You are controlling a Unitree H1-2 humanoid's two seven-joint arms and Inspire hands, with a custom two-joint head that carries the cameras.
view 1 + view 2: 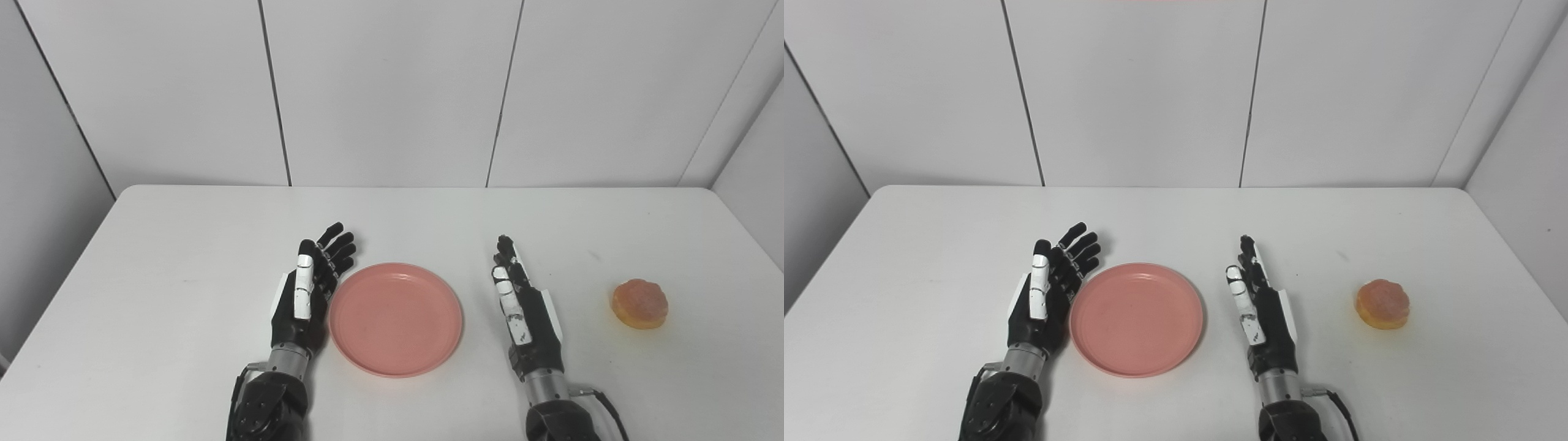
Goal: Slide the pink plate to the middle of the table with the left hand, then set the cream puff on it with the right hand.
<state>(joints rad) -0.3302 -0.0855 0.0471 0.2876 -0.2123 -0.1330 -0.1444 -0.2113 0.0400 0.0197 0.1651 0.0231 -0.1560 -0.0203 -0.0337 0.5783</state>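
The pink plate (395, 318) lies flat on the white counter (184, 257), roughly in the middle of it and toward the near edge, and holds nothing. The left hand (306, 294) stands on its edge just beside the plate's left rim, palm turned toward the plate; whether the palm actually touches the rim I cannot tell. Its fingers (337, 245) are stretched out and slightly fanned, pointing away toward the back wall, and they hold nothing.

The right hand (523, 306) is on the other side of the plate, near its right rim but clearly apart from it, also set on edge with the palm facing left. Its fingers (505, 251) are straight and close together, spread from the thumb, with nothing between them.

The cream puff (639, 304), a round golden-orange thing, sits by itself on the counter well off to the right, beyond the right hand and apart from it.
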